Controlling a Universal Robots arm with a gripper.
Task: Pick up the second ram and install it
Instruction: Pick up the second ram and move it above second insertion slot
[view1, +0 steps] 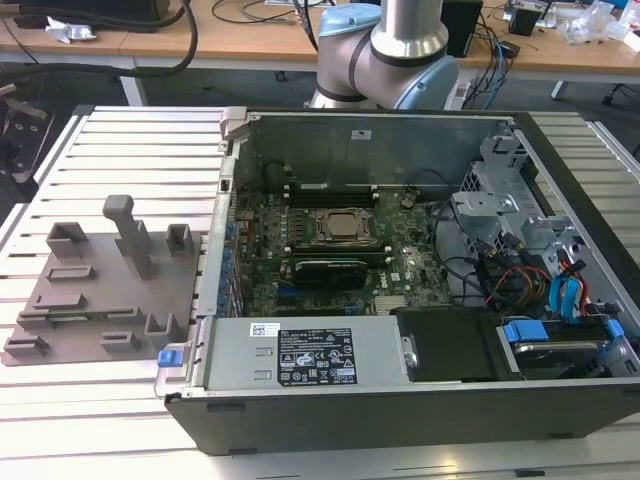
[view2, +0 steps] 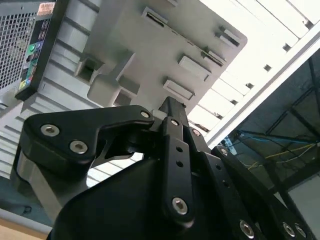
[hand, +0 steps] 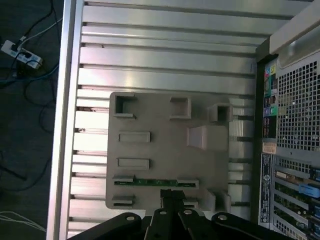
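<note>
Hovering empty, clenched gripper (hand: 172, 193) over fixture plate (hand: 165, 150), near second ram (hand: 155, 182) slotted there. Judging it light, stiff, fragile; favouring long-edge pinch.

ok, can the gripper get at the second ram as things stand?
Probably yes: the gripper hangs above the second ram, which lies exposed in its slot on the grey fixture plate, with nothing covering it.

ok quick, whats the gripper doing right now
gripper: shut, holding nothing; the second ram lies in a slot of the grey fixture, not gripped.
</note>
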